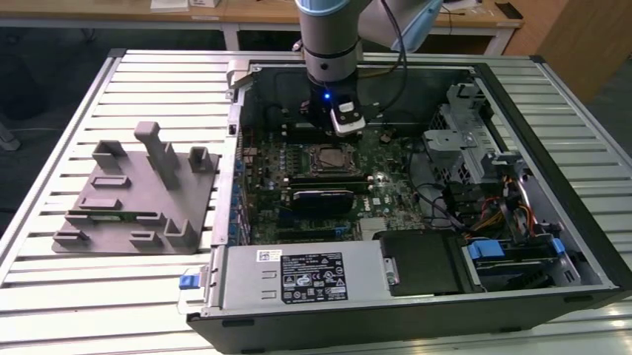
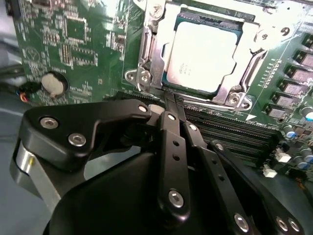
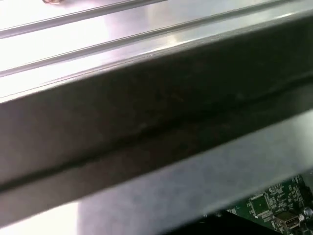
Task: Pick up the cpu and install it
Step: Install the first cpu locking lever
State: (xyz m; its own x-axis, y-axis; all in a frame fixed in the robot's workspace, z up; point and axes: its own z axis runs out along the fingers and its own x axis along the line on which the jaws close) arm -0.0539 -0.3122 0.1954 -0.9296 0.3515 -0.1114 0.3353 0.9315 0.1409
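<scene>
cpu (image 2: 203, 56) seated flat in motherboard socket (image 2: 146, 58), gripper (image 2: 172, 100) just beside socket edge, fingers (image 2: 168, 127) pressed together, holding nothing, open computer case (image 1: 553, 244) on slatted bench (image 1: 99, 296), grey fixture (image 1: 133, 200) well apart

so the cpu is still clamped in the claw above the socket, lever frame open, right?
Not quite. In the second wrist view the cpu already sits in the socket with the frame open around it. The claw is shut with nothing between its fingers, just beside the socket.
</scene>
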